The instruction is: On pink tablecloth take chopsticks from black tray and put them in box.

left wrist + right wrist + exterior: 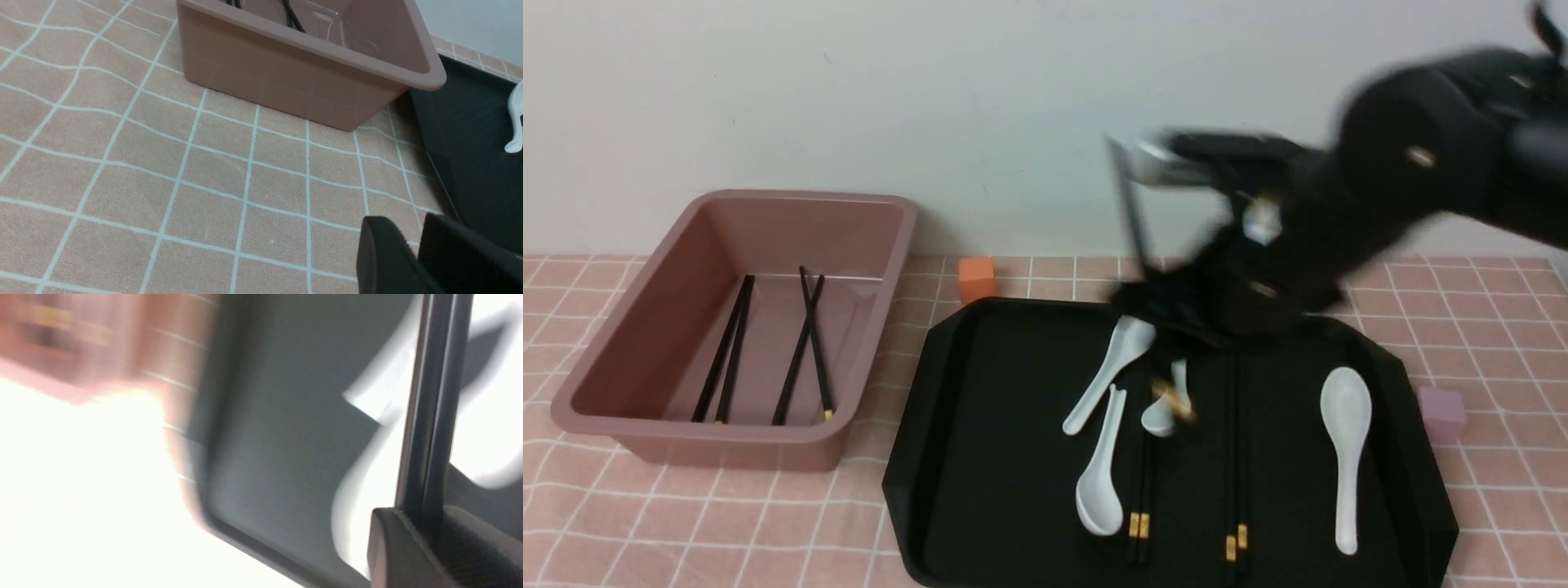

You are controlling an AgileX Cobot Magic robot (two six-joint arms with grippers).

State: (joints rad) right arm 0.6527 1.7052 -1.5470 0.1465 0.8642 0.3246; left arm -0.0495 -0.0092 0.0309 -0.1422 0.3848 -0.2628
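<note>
The black tray [980, 457] lies on the pink tablecloth [768, 523], right of the box [645, 327]. My right gripper [1168, 306], blurred, hangs over the tray's far edge. In the right wrist view the gripper [425, 514] is shut on a pair of chopsticks [435, 396]; this pair [1131, 208] tilts steeply. Two more pairs [1139, 490] [1235, 457] lie in the tray. Two pairs [727, 351] [805, 343] lie in the box. My left gripper [408, 237] is partly open and empty over the cloth, near the box [294, 77] and the tray's corner [470, 155].
Several white spoons [1343, 441] lie in the tray among the chopsticks. An orange cube [977, 279] stands behind the tray, between it and the box. A pink cube [1441, 412] stands at the tray's right edge. A wall closes the back.
</note>
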